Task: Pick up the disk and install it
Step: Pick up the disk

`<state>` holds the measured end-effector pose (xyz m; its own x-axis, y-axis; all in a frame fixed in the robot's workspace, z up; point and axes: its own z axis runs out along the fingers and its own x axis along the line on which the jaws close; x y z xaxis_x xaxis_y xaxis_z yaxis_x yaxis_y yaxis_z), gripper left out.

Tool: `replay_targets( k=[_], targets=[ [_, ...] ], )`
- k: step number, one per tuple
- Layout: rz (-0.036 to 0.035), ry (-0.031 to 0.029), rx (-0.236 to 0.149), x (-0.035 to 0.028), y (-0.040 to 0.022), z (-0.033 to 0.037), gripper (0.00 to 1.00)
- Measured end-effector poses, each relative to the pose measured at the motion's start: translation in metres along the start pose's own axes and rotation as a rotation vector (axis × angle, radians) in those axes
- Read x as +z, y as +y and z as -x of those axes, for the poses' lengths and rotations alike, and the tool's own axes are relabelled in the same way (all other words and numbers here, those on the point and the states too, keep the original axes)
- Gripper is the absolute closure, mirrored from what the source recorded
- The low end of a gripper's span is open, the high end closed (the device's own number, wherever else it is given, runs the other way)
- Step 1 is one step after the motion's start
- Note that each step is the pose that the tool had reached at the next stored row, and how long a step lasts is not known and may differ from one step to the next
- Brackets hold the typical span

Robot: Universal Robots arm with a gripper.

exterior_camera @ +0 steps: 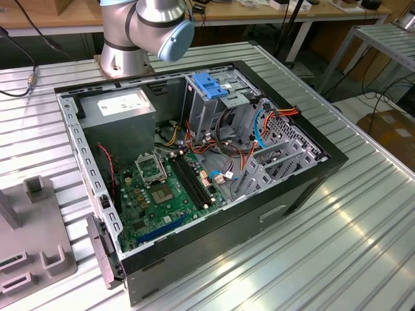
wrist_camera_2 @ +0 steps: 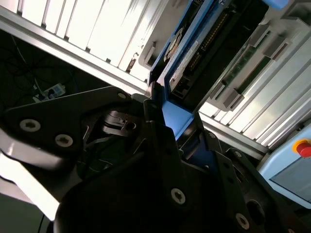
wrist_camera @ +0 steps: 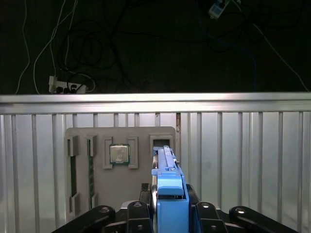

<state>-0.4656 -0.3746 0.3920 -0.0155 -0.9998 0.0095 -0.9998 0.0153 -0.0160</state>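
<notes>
The disk (wrist_camera: pixel 168 187) stands edge-on in the first wrist view, its light-blue carrier rail facing the camera. In the second wrist view the disk (wrist_camera_2: pixel 192 46) shows its black circuit-board side and white label beside the blue rail. My gripper (wrist_camera: pixel 169 209) is opening around the disk, a black finger (wrist_camera_2: pixel 151 104) at each side of the blue carrier. The disk's far end lies over a slot of a grey parts fixture (wrist_camera: pixel 97 182); whether it still touches that slot I cannot tell. The open computer case (exterior_camera: pixel 305 184) lies on the table in the exterior view.
The case holds a metal drive cage with a blue bracket (exterior_camera: pixel 211 84), a grey power-supply box (exterior_camera: pixel 123 107), a green motherboard (exterior_camera: pixel 162 188) and loose cables (exterior_camera: pixel 243 139). A processor chip (wrist_camera: pixel 119 154) sits in the fixture. The arm's base (exterior_camera: pixel 139 32) stands behind the case. The table is ribbed aluminium (exterior_camera: pixel 363 246).
</notes>
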Motion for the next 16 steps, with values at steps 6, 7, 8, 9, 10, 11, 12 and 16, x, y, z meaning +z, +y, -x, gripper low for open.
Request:
replay_targets(
  k=[6,7,8,9,10,11,12,16],
  targets=[
    [0.0001,0.0001,0.000,-0.0048,-0.0001,0.0000,0.63],
    [0.0001,0.0001,0.000,-0.0054,-0.0001,-0.0001,0.63],
    [0.0001,0.0001,0.000,-0.0063,-0.0001,-0.0001,0.63],
    [0.0001,-0.0001,0.000,-0.0070,-0.0001,0.0000,0.63],
    [0.0001,-0.0002,0.000,-0.0080,-0.0001,-0.0001,0.63],
    [0.0001,-0.0003,0.000,-0.0088,-0.0001,-0.0001,0.63],
    [0.0001,-0.0003,0.000,-0.0095,-0.0002,-0.0001,0.63],
    [0.0000,-0.0004,0.000,-0.0126,-0.0002,-0.0001,0.63]
  ],
)
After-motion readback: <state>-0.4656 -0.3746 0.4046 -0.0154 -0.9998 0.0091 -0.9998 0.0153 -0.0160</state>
